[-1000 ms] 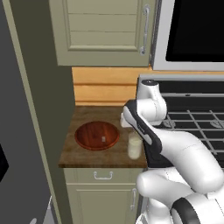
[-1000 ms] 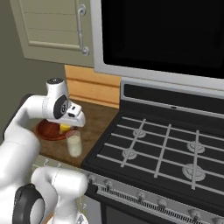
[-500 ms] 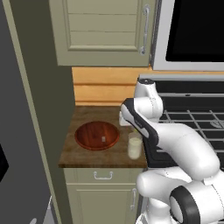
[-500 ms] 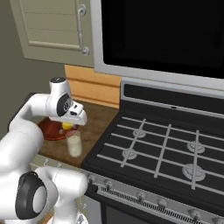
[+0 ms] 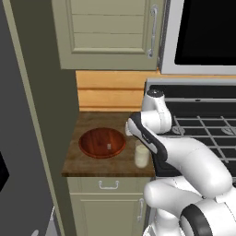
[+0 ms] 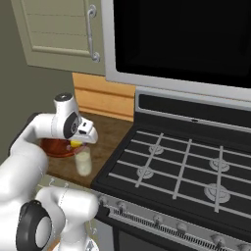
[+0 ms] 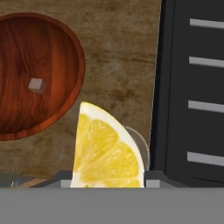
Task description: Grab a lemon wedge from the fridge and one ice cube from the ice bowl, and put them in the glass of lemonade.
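A small brown counter [image 5: 92,163] is wedged between the grey fridge [image 5: 23,138] and a black stove [image 6: 186,166], under beige cabinets [image 5: 108,32]. The lemon wedge [image 7: 107,151] is clamped in the gripper [image 6: 77,143], above the glass [image 5: 141,156], beside the ice bowl [image 5: 90,146] holding one ice cube [image 7: 36,85]. Little has changed since the earlier frame.

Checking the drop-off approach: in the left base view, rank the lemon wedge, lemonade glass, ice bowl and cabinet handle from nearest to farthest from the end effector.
1. lemon wedge, held in the end effector
2. glass of lemonade, just below
3. ice bowl, to its left on the counter
4. cabinet handle, high above
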You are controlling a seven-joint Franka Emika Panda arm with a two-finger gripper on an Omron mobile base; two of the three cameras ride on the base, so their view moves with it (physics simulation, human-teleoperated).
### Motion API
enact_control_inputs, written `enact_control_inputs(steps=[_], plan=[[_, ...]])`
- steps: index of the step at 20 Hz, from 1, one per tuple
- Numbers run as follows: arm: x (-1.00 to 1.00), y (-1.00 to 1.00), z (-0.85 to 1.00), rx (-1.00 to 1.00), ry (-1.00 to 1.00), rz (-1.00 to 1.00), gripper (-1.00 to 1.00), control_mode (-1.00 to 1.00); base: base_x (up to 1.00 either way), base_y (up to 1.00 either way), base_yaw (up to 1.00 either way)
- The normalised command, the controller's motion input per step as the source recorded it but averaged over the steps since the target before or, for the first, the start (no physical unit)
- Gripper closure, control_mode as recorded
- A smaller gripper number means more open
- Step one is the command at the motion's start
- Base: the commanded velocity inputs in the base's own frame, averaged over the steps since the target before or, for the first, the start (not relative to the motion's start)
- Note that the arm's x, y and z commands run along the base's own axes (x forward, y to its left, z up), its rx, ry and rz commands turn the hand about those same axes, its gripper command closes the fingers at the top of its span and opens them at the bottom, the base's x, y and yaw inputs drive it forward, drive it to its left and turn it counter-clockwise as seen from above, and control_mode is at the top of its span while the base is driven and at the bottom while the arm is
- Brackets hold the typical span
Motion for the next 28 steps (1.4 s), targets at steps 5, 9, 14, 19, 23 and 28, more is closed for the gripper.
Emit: enact_control_inputs(steps=[5,9,14,19,23,28], plan=[[0.0,0.0,-0.03,0.0,-0.04,0.0,1.0,-1.0,0.0,0.0,0.0],[0.0,0.0,-0.09,0.0,0.0,0.0,1.0,-1.0,0.0,0.0,0.0],[0.09,-0.02,-0.01,0.0,0.0,0.0,1.0,-1.0,0.0,0.0,0.0],[0.09,0.0,0.0,0.0,0.0,0.0,1.0,-1.0,0.0,0.0,0.0],[0.0,0.0,0.0,0.0,0.0,0.0,1.0,-1.0,0.0,0.0,0.0],[0.0,0.0,0.0,0.0,0.0,0.0,-1.0,-1.0,0.0,0.0,0.0]])
